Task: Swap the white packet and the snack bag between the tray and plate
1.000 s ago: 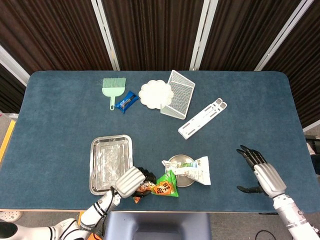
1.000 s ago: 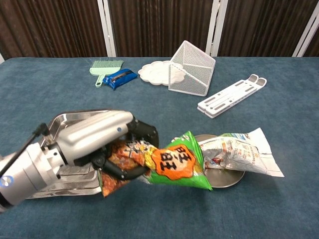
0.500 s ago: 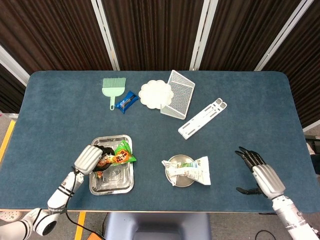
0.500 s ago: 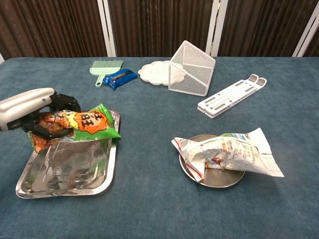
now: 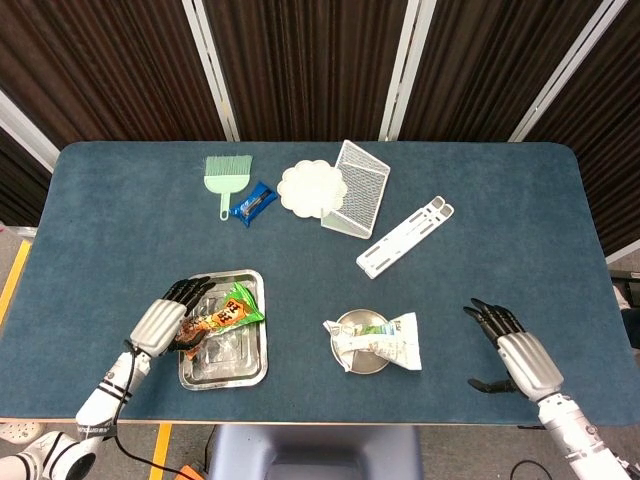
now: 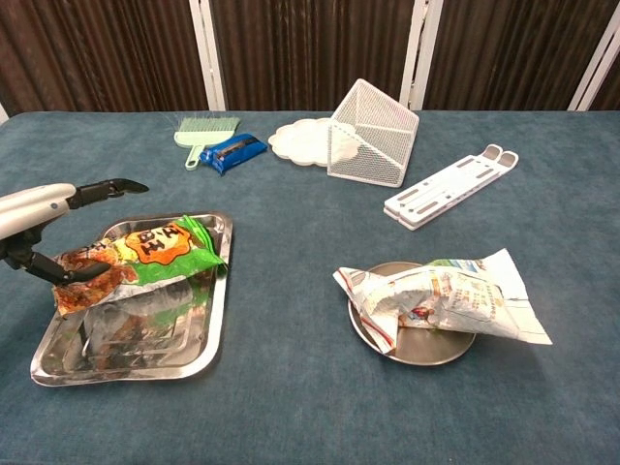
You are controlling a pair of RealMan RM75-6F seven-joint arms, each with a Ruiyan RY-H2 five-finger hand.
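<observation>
The orange and green snack bag (image 5: 225, 313) (image 6: 136, 254) lies in the steel tray (image 5: 225, 365) (image 6: 126, 354) at the front left, tilted over its left rim. My left hand (image 5: 165, 320) (image 6: 48, 208) is at the tray's left edge with its fingers stretched out over the bag's end and its thumb beside it. The white packet (image 5: 385, 340) (image 6: 446, 295) lies across the small round metal plate (image 5: 352, 320) (image 6: 417, 354), overhanging it to the right. My right hand (image 5: 515, 350) hovers open near the front right of the table, well apart from the plate.
At the back stand a green brush (image 5: 224, 175), a blue wrapper (image 5: 253, 203), a white scalloped dish (image 5: 310, 187) and a tipped wire basket (image 5: 358, 188). A white folding stand (image 5: 405, 236) lies right of centre.
My left hand carried the snack bag from beside the plate over to the tray, laid it down and spread its fingers. The right hand shifted slightly.
</observation>
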